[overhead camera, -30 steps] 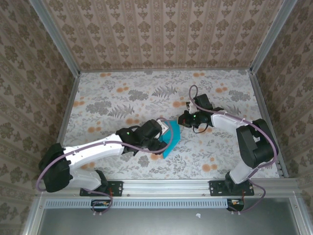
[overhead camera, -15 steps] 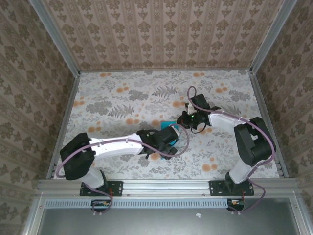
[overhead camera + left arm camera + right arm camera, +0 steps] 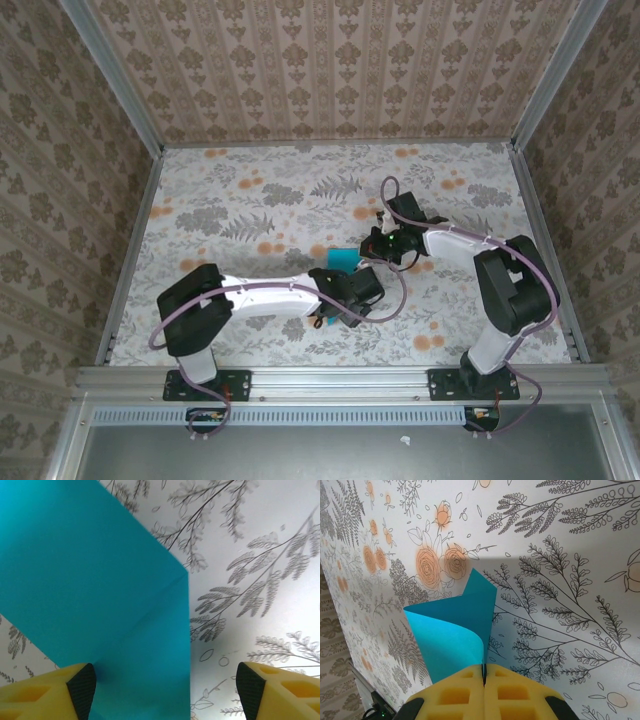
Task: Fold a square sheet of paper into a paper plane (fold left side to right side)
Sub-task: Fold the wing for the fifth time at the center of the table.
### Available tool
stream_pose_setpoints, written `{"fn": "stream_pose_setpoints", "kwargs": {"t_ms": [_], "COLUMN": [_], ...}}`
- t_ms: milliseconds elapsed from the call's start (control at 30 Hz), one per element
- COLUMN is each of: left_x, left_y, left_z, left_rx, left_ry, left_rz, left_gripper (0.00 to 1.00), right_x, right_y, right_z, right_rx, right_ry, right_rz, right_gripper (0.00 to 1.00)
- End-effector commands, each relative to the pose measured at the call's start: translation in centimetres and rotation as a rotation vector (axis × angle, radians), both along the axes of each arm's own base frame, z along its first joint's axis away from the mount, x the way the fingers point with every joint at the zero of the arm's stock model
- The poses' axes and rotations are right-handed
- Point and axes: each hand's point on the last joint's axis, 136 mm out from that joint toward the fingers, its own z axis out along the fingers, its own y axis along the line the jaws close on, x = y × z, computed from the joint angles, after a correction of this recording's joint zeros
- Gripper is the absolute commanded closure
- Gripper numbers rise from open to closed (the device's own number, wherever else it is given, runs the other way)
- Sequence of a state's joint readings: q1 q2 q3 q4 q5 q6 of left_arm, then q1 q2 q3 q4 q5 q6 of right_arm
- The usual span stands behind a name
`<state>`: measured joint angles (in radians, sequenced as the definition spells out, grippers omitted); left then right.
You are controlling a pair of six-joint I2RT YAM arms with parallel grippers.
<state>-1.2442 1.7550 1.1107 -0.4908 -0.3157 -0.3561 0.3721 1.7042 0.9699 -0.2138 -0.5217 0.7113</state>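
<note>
The left hand (image 3: pixel 165 687) hung low over the floral-patterned table (image 3: pixel 260 555), its yellow fingers wide apart and gripping nothing. One finger sat over the near part of the thin bright cyan-blue square sheet of paper (image 3: pixel 90 575), the other over bare table. Could not tell whether that pad touched the paper.

The sheet lay mid-table between the two hands, partly doubled over. A soft diagonal line showed across it in the left wrist view, and it was not pressed flat.

The right hand (image 3: pixel 484 677) had its fingers together, clamped on one edge of the sheet. From that pinch the paper curled down to the table in a loose arc.

The step looked like carrying the left side over onto the right. To do it well, the held edge should come down flush on the opposite edge with corners matched before any pressing. The open left hand would best pin the lower layer first, then sweep along the fold. A sideways pull would likely skew or buckle paper this thin.
</note>
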Motion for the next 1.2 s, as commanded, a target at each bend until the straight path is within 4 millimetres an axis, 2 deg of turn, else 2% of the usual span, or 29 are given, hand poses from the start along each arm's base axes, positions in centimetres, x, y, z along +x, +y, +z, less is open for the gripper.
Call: {"fn": "stream_pose_setpoints", "kwargs": {"t_ms": [0, 167, 733, 933, 1067, 1167], "left_x": [0.4, 0.4, 0.4, 0.4, 0.6, 0.8], "left_y": [0.3, 0.4, 0.3, 0.3, 0.4, 0.5], "left_z": [0.3, -0.1, -0.4, -0.3, -0.2, 0.1], "left_rx": [0.031, 0.042, 0.025, -0.006, -0.051, -0.107], "left_ry": [-0.028, -0.028, -0.012, 0.011, 0.041, 0.072], "left_rz": [0.038, 0.039, 0.041, 0.05, 0.063, 0.078], "left_gripper": [0.25, 0.34, 0.79, 0.9, 0.92, 0.93], "right_x": [0.2, 0.2, 0.0, 0.3, 1.0, 1.7], "right_y": [0.3, 0.5, 0.4, 0.7, 0.2, -1.5], "right_z": [0.0, -0.3, -0.6, 0.2, 2.1, 4.5], "right_rx": [-0.009, -0.008, -0.038, -0.016, -0.037, -0.105], "right_ry": [0.019, 0.025, 0.03, -0.004, -0.097, -0.209], "right_rz": [-0.004, 0.003, 0.021, 0.034, 0.038, -0.002], "right_gripper": [1.0, 1.0, 1.0, 0.99, 0.84, 0.64]}}
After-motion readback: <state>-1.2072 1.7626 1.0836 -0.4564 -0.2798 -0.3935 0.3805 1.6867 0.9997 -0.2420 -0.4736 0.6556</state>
